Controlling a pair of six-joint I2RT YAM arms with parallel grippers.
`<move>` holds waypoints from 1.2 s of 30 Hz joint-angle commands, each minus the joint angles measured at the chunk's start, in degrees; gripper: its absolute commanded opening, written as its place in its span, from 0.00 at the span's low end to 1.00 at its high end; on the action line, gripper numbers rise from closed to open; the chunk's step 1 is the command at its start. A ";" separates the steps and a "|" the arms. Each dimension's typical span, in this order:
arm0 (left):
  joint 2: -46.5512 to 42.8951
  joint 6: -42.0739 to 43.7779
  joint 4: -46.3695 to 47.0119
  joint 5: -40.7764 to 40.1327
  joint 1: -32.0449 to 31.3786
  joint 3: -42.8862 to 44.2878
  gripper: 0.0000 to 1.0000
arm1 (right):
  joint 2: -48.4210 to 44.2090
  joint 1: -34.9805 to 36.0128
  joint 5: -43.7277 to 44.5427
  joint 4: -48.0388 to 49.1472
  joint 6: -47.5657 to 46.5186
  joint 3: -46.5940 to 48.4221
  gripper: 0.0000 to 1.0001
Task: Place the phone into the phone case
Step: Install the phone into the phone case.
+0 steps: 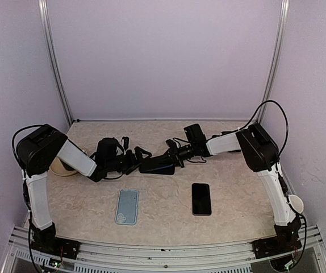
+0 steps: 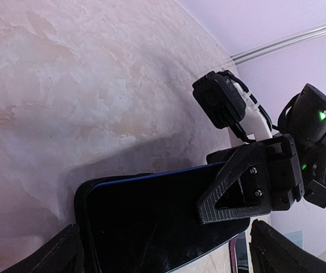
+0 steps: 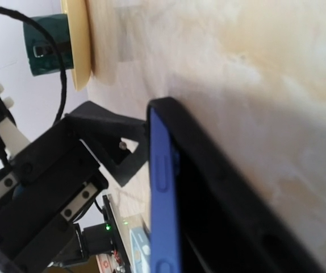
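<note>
You are pinching the phone [image 2: 151,222] in the right gripper [image 1: 171,161], jaws closed on one end, holding it off the table so the left gripper [image 1: 136,161], spread wide at 9 o'clock, is straddling the other end.

Right wrist is showing the blue edge inside the black case [image 3: 225,187], possibly half-seated. The top view is showing a pale case [image 1: 127,206] at 7 o'clock and a second phone [image 1: 201,198] at 5.

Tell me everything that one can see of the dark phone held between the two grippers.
The phone is a flat dark slab with a blue edge that carries side buttons. A black case wraps its edge at one end. It seems lifted off the table, casting a shadow. The right gripper is shut on one end; the open fingers of the left gripper stand on both sides of the other end.
</note>
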 commanded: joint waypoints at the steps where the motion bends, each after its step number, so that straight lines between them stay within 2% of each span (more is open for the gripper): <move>1: 0.81 -1.58 4.49 6.07 -2.92 -0.96 0.99 | 2.55 2.08 0.61 0.76 1.47 1.27 0.00; 17: 0.87 -2.32 8.02 7.95 -3.39 -2.47 0.99 | 2.86 2.15 -0.86 2.45 1.98 1.35 0.00; 36: -2.33 -0.40 2.89 4.51 -0.98 -4.18 0.99 | -4.08 0.39 -4.45 16.42 2.24 -5.92 0.00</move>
